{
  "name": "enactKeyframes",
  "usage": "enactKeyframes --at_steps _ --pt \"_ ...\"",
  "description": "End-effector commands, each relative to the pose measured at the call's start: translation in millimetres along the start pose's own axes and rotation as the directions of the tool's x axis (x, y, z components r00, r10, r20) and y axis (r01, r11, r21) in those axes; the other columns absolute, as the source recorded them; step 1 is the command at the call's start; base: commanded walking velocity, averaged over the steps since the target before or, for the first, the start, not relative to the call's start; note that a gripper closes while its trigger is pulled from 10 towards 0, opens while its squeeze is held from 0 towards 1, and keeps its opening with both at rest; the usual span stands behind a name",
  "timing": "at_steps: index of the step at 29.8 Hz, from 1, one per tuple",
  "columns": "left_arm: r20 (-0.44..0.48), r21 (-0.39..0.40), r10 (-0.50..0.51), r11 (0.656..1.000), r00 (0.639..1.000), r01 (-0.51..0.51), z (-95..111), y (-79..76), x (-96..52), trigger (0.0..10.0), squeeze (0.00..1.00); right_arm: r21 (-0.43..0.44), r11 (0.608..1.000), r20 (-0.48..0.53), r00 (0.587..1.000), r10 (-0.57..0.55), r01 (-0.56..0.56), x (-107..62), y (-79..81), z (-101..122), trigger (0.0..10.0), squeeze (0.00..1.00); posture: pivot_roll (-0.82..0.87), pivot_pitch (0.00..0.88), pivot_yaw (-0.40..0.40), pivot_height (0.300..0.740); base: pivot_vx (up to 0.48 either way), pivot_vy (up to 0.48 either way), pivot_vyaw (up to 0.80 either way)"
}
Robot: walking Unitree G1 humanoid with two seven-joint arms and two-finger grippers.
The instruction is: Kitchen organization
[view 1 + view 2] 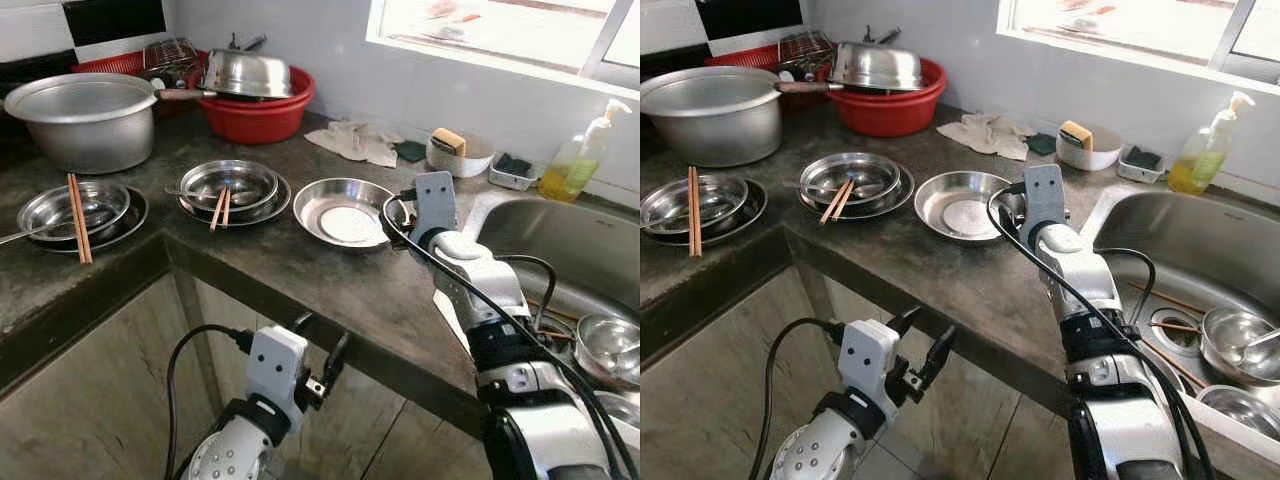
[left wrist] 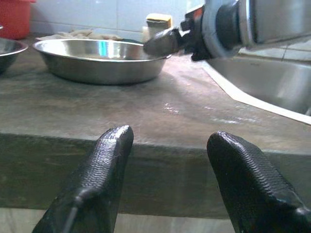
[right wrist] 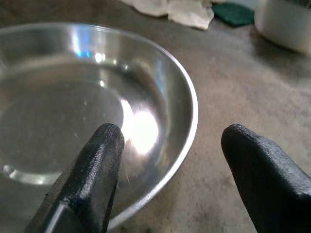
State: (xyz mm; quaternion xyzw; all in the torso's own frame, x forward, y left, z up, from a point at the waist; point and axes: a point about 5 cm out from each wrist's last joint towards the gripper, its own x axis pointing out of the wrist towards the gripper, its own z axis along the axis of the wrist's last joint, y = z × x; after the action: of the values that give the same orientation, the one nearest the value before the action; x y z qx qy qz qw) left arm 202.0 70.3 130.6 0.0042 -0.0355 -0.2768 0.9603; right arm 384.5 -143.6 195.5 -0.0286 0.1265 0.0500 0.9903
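Our right gripper (image 3: 167, 160) hangs with its fingers spread wide, straddling the near rim of the empty steel dish (image 1: 345, 210): one finger sits over the inside of the bowl, the other over bare countertop (image 1: 330, 290) outside it, and we judge neither is touching metal yet. The dish lies just ahead of the fingertips, on the counter between the stacked plates with chopsticks (image 1: 228, 190) and the sink (image 1: 560, 250). Being round, it offers only the rim to pinch. Our left gripper (image 1: 920, 365), also open, waits below the counter edge, well apart, so the right arm is clearly nearer.
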Motion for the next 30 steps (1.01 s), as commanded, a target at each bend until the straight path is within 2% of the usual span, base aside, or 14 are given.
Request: enactKeyframes --at_steps 1,4,7,8,10,11,14,15,17,20,23,25,26,30 --pt "0.029 -0.009 -0.017 1.000 0.999 0.017 7 -3.4 0.8 10.0 0.00 0.019 1.000 -0.011 1.000 -0.023 0.023 2.2 -6.5 5 10.0 0.00 0.05 0.038 -0.122 0.740 0.000 0.000 0.00" --pt "0.033 -0.019 -0.062 0.998 0.998 0.063 7 -11.7 -2.6 10.0 0.00 0.103 0.993 -0.023 0.998 -0.050 0.052 7.1 -11.8 12 10.0 0.00 0.05 0.046 -0.123 0.740 0.000 0.000 0.00" --pt "0.031 -0.022 -0.071 0.997 0.997 0.071 7 -13.2 -3.3 10.0 0.00 0.115 0.992 -0.032 0.998 -0.049 0.052 8.6 -12.4 12 10.0 0.00 0.05 0.046 -0.123 0.740 0.000 0.000 0.00" --pt "0.029 -0.019 -0.079 0.997 0.996 0.080 7 -13.9 -3.2 10.0 0.00 0.163 0.986 -0.058 0.998 -0.035 0.044 10.5 -11.3 9 10.0 0.00 0.05 0.048 -0.125 0.740 0.000 0.000 0.00" --pt "0.029 -0.019 -0.079 0.997 0.996 0.080 7 -13.9 -3.2 10.0 0.00 0.163 0.986 -0.058 0.998 -0.035 0.044 10.5 -11.3 9 10.0 0.00 0.05 0.048 -0.125 0.740 0.000 0.000 0.00" --pt "0.027 -0.013 -0.086 0.996 0.996 0.087 7 -14.3 -3.2 10.0 0.00 0.209 0.977 -0.083 0.996 -0.021 0.038 12.1 -10.0 7 10.0 0.00 0.05 0.048 -0.125 0.740 0.000 0.000 0.00" --pt "0.027 -0.013 -0.086 0.996 0.996 0.087 7 -14.3 -3.2 10.0 0.00 0.209 0.977 -0.083 0.996 -0.021 0.038 12.1 -10.0 7 10.0 0.00 0.05 0.048 -0.125 0.740 0.000 0.000 0.00" --pt "0.024 -0.005 -0.089 0.996 0.996 0.089 6 -13.9 -3.6 10.0 0.00 0.260 0.965 -0.102 0.995 -0.004 0.031 13.5 -7.8 6 10.0 0.00 0.05 0.047 -0.123 0.740 0.000 0.000 0.00" --pt "0.021 0.000 -0.089 0.996 0.996 0.089 5 -13.3 -3.8 10.0 0.00 0.307 0.952 -0.113 0.993 0.013 0.022 14.8 -5.6 6 10.0 0.00 0.05 0.047 -0.127 0.740 0.000 0.000 0.00" --pt "0.021 0.000 -0.089 0.996 0.996 0.089 5 -13.3 -3.8 10.0 0.00 0.307 0.952 -0.113 0.993 0.013 0.022 14.8 -5.6 6 10.0 0.00 0.05 0.047 -0.127 0.740 0.000 0.000 0.00" --pt "0.019 0.011 -0.083 0.996 0.996 0.083 5 -11.3 -3.9 10.0 0.00 0.398 0.917 -0.140 0.989 0.051 0.009 17.4 -1.0 7 10.0 0.00 0.05 0.046 -0.124 0.740 0.000 0.000 0.00" --pt "0.019 0.013 -0.082 0.997 0.996 0.082 5 -11.1 -4.0 10.0 0.00 0.413 0.910 -0.149 0.987 0.058 0.009 17.8 -0.2 6 10.0 0.00 0.05 0.046 -0.123 0.740 0.000 0.000 0.00" --pt "0.019 0.016 -0.080 0.997 0.997 0.079 5 -10.7 -4.0 10.0 0.00 0.457 0.889 -0.167 0.983 0.078 0.007 18.7 1.5 5 10.0 0.00 0.05 0.044 -0.121 0.740 0.000 0.000 0.00" --pt "0.020 0.023 -0.075 0.997 0.997 0.075 5 -9.9 -3.6 10.0 0.00 0.470 0.883 -0.182 0.979 0.089 0.007 19.7 3.2 3 10.0 0.00 0.06 0.045 -0.123 0.740 0.000 0.000 0.00"
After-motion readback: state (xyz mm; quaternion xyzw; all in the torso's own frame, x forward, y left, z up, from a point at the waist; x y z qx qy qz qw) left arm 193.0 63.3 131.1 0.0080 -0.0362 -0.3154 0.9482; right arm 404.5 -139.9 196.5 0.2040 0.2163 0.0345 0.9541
